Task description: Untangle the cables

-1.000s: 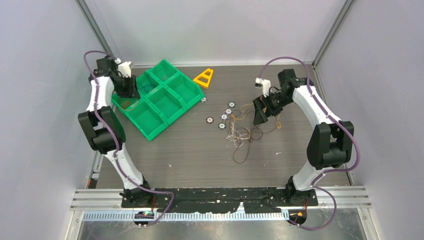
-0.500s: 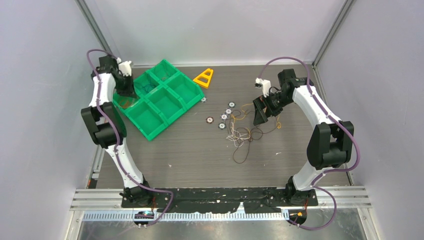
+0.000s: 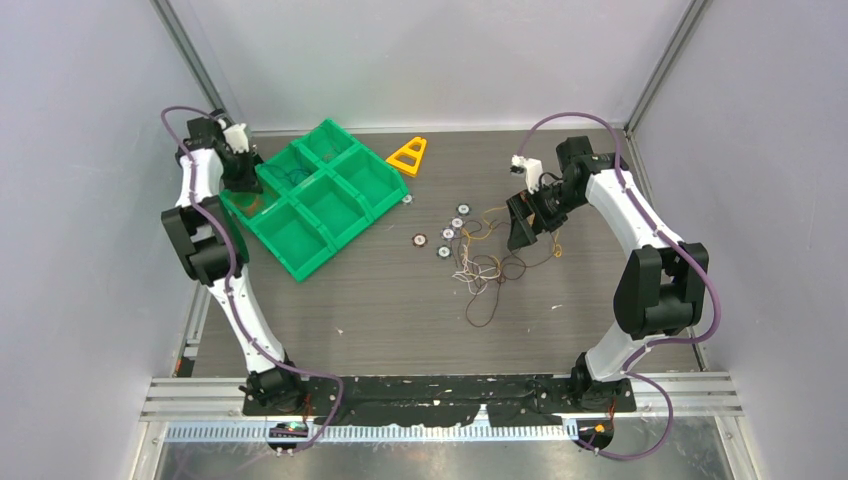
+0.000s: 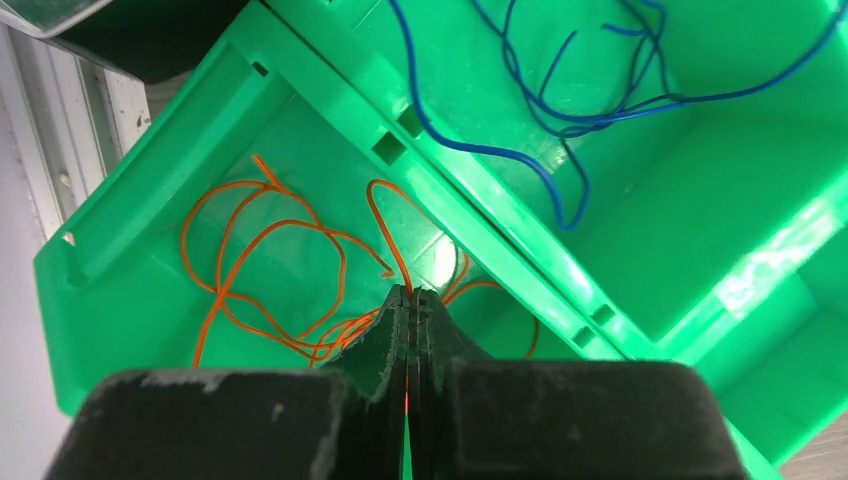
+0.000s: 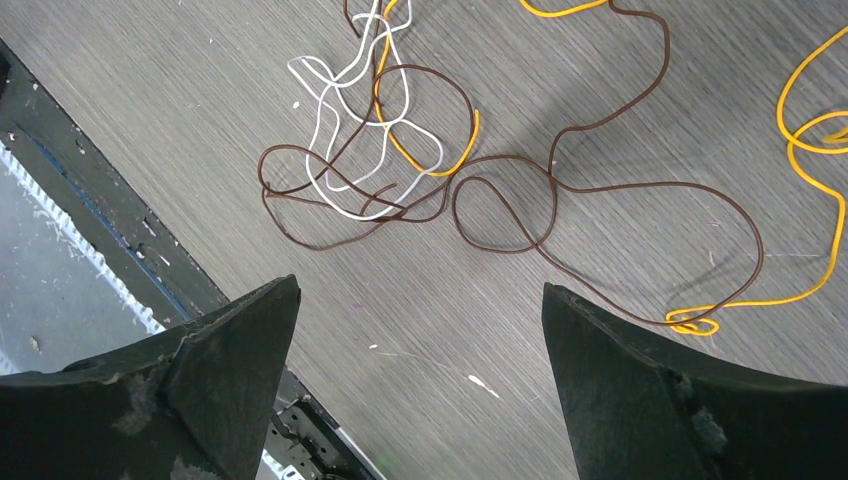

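A tangle of thin cables lies on the table right of centre. In the right wrist view it shows as a dark brown wire, a white wire and a yellow wire. My right gripper hangs open and empty just above the tangle's right side, its jaws wide apart. My left gripper is over the far-left compartment of the green tray. It is shut on an orange wire that loops in that compartment. A blue wire lies in the neighbouring compartment.
A yellow triangle piece lies behind the tray. Several small ringed discs sit just left of the tangle. Grey walls close in the table on three sides. A black rail runs along the near edge.
My left arm has swung a little back and to the left, with its gripper still over the tray's left compartments. The right arm and the tangle have not moved.
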Motion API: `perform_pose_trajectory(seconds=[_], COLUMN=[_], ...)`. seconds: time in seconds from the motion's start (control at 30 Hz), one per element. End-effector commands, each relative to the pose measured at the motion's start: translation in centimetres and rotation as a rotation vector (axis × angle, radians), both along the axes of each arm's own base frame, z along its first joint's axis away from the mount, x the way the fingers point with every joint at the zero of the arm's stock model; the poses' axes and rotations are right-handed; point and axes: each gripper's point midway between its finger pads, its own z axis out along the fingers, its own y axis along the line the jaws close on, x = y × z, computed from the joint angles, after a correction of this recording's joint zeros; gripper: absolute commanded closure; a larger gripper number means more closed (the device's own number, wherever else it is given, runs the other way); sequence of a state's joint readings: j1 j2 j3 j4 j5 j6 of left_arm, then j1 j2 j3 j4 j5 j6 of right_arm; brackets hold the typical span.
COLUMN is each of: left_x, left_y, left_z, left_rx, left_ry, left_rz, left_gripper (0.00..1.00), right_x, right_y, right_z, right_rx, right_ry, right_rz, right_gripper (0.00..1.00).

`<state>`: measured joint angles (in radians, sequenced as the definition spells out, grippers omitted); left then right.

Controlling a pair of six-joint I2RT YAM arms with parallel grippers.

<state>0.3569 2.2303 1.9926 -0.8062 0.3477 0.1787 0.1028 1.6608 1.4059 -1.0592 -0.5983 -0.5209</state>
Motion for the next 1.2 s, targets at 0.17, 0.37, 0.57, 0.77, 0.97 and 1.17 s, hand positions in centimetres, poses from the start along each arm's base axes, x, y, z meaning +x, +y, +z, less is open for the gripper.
perform_pose_trajectory(seconds=[0.17, 0.37, 0.57, 0.77, 0.97, 1.17], left_x=[0.1, 0.4, -1.0, -3.7, -6.9, -9.7], left_y=[0.3, -0.3, -0.1, -2.5, -9.9, -17.3], left_z=[-0.5, 5.9, 13.0, 17.8, 21.6, 24.0], left_rx=[-0.004, 0.028, 0.129, 0.203, 0.295, 0.100], left_ry=[0.016, -0.148, -0.254, -0.350, -0.541, -0.645], left_rz=[-0.013, -0.041, -0.066, -0.160, -0.359, -0.453], left_gripper=[0.91, 0.51, 0.32, 0.12, 0.00, 0.01], right_x=[1.0, 1.7, 2.1, 2.9, 5.1, 6.4], right_y=[0.0, 0.0, 0.1, -0.9, -1.9, 0.5], right_z=[1.3, 1.4, 1.5, 0.1, -3.1, -5.0], right_rx=[0.002, 0.002, 0.006, -0.060, -0.177, -0.146], right_ry=[-0.027, -0.039, -0.053, -0.056, -0.033, -0.006], right_rz=[-0.008, -0.006, 0.005, -0.015, -0.083, -0.061], right_gripper=[0.02, 0.02, 0.02, 0.00, 0.03, 0.06])
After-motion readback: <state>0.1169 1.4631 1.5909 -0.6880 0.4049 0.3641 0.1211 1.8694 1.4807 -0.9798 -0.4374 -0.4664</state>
